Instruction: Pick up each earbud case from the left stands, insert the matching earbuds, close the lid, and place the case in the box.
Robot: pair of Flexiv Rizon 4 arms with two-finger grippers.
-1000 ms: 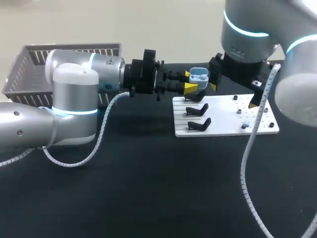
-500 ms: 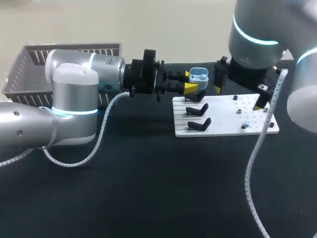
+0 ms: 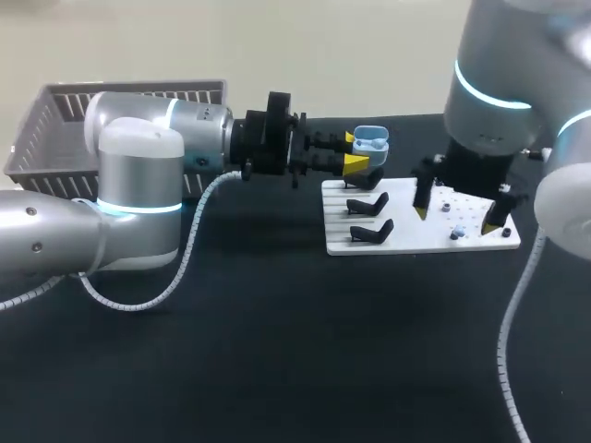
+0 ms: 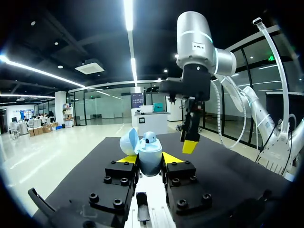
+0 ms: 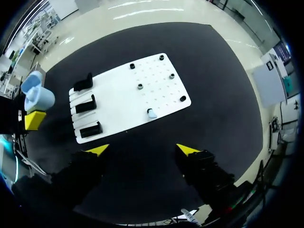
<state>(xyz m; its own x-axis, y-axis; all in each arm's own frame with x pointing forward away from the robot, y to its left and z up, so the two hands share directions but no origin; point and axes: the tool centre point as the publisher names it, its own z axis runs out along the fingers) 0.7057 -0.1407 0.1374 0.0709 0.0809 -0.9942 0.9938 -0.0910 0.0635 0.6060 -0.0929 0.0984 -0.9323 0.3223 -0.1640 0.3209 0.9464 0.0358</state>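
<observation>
One pale blue earbud case [image 3: 369,140], its lid hinged open, was clamped between the yellow fingertips of the left gripper [image 3: 356,155]. It was held above the table just off the eleven o'clock corner of the white board [image 3: 406,240]. Three black stands [image 3: 369,204] stood in a column along the board's nine o'clock edge. A single pale earbud [image 3: 454,234] lay toward the board's four o'clock corner, among small black pegs [image 5: 140,86]. The right gripper [image 3: 453,218] hung over the board's three o'clock half, its fingers spread wide apart, with the earbud ahead of them in the right wrist view. A grey basket [image 3: 55,129] sat at the table's ten o'clock, behind the left arm.
</observation>
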